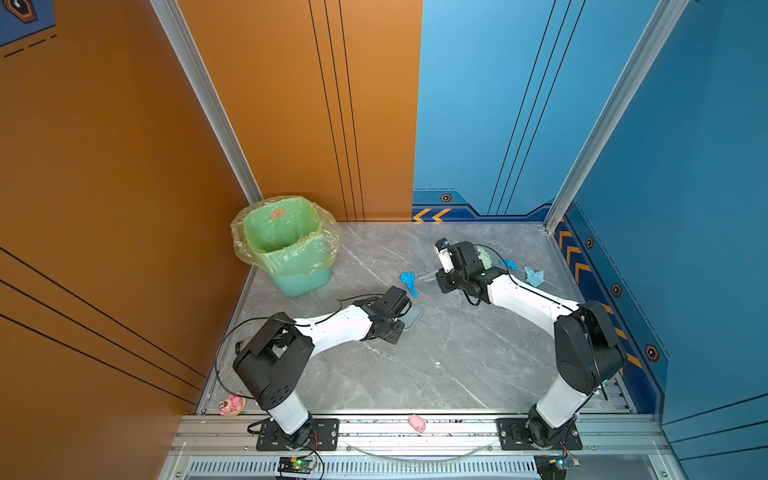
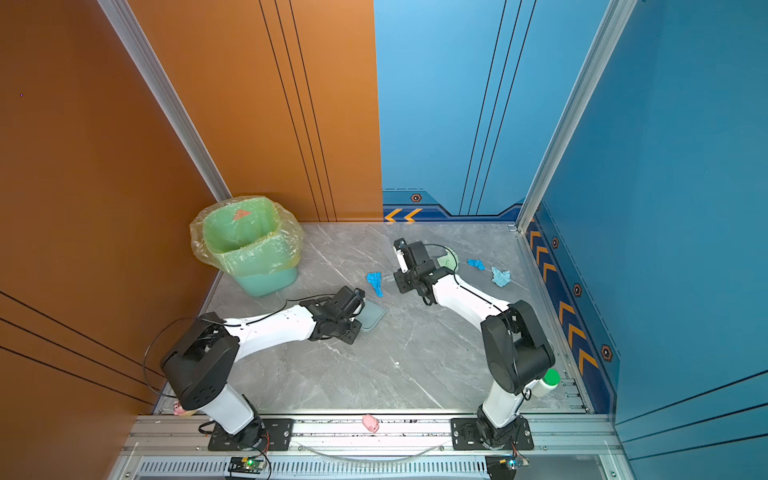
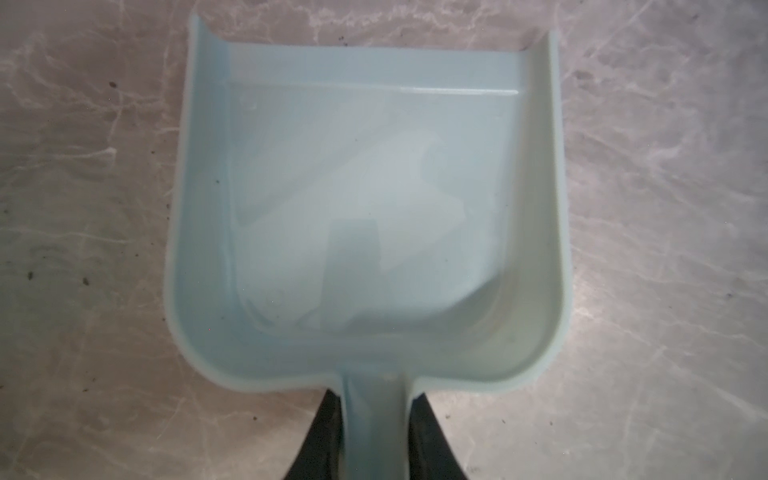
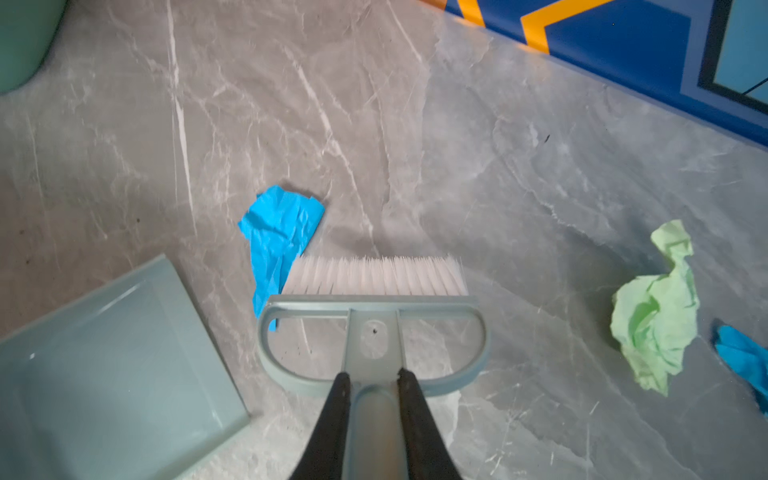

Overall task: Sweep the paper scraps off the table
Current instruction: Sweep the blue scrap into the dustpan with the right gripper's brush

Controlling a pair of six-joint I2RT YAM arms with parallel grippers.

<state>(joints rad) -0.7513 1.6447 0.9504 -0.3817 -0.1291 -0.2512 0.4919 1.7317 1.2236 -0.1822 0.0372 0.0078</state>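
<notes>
Marble table is filling the lower middle of both top views, and the bag-lined green bin is standing at its upper left corner. We are holding the dustpan with the left gripper, jaws clamped on its handle. The pan is sitting empty near the table's centre, though we cannot tell whether its lip is lying flat. We are gripping the brush by its handle in the right gripper, jaws closed. The left end of the bristles appears to be touching the blue scrap, which is lying just beyond the pan's front corner. At the right of the right wrist view the pale green scrap and a small blue scrap are lying side by side. A light blue scrap is lying nearer the right edge in a top view, and an orange scrap is already resting inside the bin. We are judging that a stroke catching the blue scrap only by the bristle end could be flicking it past the pan. A raised lip could be letting the paper slide underneath.
</notes>
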